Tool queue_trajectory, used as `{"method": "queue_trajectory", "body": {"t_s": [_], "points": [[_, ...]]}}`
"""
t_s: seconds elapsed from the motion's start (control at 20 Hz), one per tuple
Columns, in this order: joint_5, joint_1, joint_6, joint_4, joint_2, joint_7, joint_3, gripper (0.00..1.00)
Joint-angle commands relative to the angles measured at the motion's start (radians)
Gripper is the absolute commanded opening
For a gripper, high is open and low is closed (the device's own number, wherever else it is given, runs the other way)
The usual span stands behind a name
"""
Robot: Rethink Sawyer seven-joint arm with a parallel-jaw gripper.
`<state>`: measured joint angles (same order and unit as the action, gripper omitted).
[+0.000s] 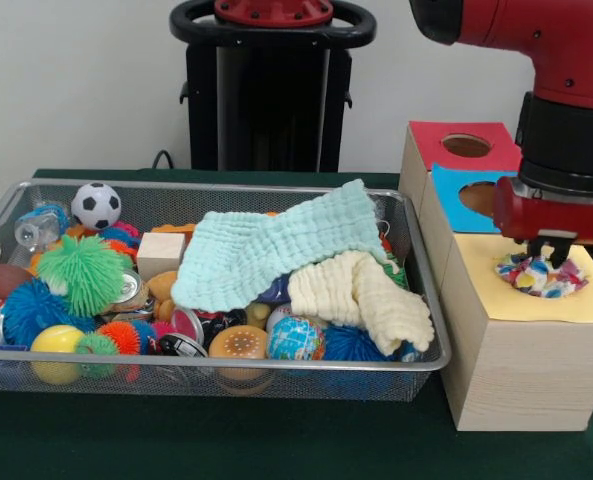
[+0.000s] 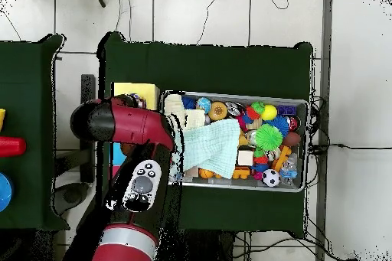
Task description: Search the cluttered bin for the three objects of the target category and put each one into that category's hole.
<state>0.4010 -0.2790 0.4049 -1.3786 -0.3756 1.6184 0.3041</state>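
A knotted bundle of white polka-dot cloth (image 1: 539,276) sits in the hole of the yellow-topped wooden box (image 1: 496,300), right of the wire mesh bin (image 1: 226,186). My gripper (image 1: 552,256) hangs straight above the hole. It looks shut on the top of the bundle. No other polka-dot bundle shows in the bin; a mint waffle cloth (image 1: 276,250) and a cream waffle cloth (image 1: 361,295) cover its middle and right. In the overhead view my arm (image 2: 134,124) hides the gripper and most of the boxes; the bin (image 2: 306,145) lies to its right.
Behind the yellow box stand a blue-topped box (image 1: 454,196) and a red-topped box (image 1: 441,135), each with a round hole. The bin's left half holds spiky balls (image 1: 79,272), a soccer ball (image 1: 96,205), a wooden block (image 1: 160,252) and cans.
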Motion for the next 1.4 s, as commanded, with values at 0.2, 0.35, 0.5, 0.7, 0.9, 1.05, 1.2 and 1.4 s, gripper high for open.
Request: {"method": "queue_trajectory", "body": {"t_s": [0.2,0.35,0.5,0.7,0.9,1.05,1.2,1.4], "points": [[-0.069,-0.027,0.025,-0.011,0.165,0.196,0.094,0.00],[-0.058,0.004,-0.035,-0.017,0.164,0.167,0.039,0.00],[-0.060,0.058,-0.161,-0.053,0.138,0.142,-0.062,0.00],[-0.059,0.086,-0.199,-0.073,0.109,0.135,-0.123,0.00],[-0.048,0.084,-0.164,-0.075,0.087,0.141,-0.132,0.00],[-0.032,0.068,-0.061,-0.071,0.047,0.146,-0.116,0.00],[-0.024,0.051,0.021,-0.057,0.012,0.154,-0.095,0.00],[-0.019,0.029,0.120,-0.034,-0.021,0.176,-0.057,0.00]]}}
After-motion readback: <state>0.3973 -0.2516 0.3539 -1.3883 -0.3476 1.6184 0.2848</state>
